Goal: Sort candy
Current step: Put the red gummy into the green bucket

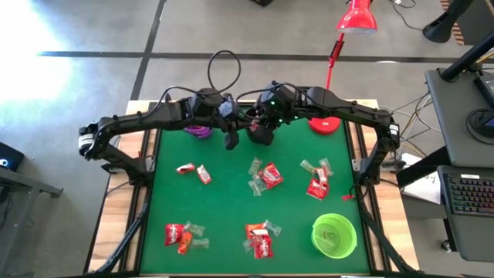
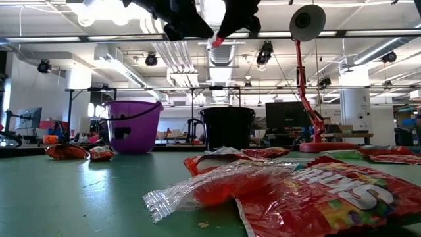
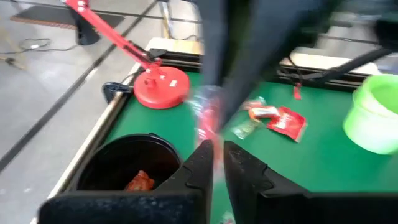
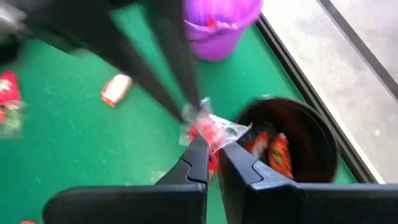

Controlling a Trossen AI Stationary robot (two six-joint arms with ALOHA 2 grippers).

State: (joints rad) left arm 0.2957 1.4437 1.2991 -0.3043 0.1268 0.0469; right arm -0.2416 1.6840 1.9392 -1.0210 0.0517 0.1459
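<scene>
A small candy in a red and clear wrapper (image 4: 210, 127) hangs in the air between my two grippers, above the near rim of the black cup (image 4: 292, 143), which holds red and orange candies. My left gripper (image 1: 236, 123) comes from the table's left, and my right gripper (image 1: 256, 120) from the right. Both fingers of each are closed on the candy, which also shows in the left wrist view (image 3: 208, 121) and high in the low view (image 2: 216, 41). The purple cup (image 1: 199, 130) stands left of the black one. My left gripper pinches the candy between its two fingertips (image 3: 202, 155), by the wrapper's end nearest to it (image 3: 210, 134). The candy is lifted clear above the black cup. My right gripper pinches the candy's other side (image 4: 214, 140) between its two fingertips (image 4: 198, 155). The clear wrapper's twisted end (image 4: 233, 129) sticks out sideways, and the candy is clear of table and cup.
Loose candies lie in several clusters on the green mat (image 1: 231, 201): far left (image 1: 194, 171), middle (image 1: 266, 176), right (image 1: 318, 181), near left (image 1: 181, 235) and near middle (image 1: 261, 238). A green cup (image 1: 333, 235) stands near right. The red lamp's base (image 1: 324, 123) sits at the far right.
</scene>
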